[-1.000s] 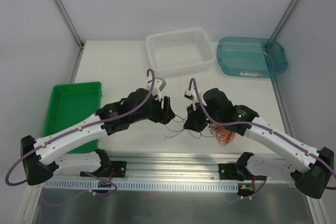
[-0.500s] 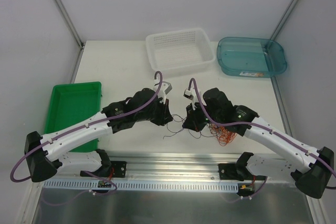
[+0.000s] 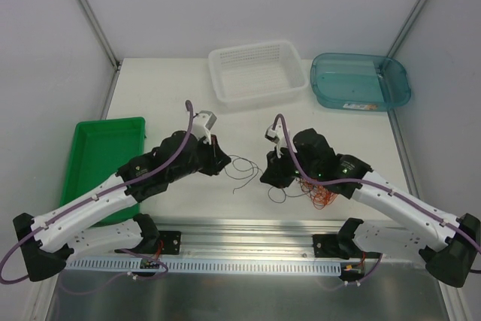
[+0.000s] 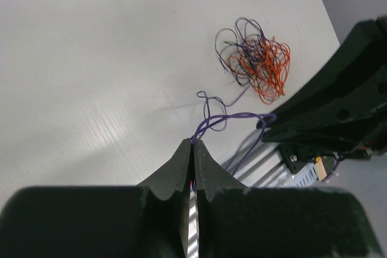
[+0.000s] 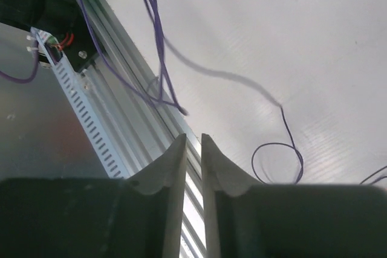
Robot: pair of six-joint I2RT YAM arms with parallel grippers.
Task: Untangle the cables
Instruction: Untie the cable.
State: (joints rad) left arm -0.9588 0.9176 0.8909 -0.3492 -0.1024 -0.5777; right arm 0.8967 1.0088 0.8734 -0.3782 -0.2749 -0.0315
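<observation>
Cables (image 4: pixel 261 64): orange-black tangle; left tool (image 4: pixel 192 144) clamped on purple strand (image 4: pixel 233 116); right tool (image 5: pixel 193 140) slightly apart.

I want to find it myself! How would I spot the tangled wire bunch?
Look at the white table, near its front edge on the right side. Tucked beside the right arm lies the small bunch of cables. It is the only orange and red clump; the stray strand nearby is dark and thin.
</observation>
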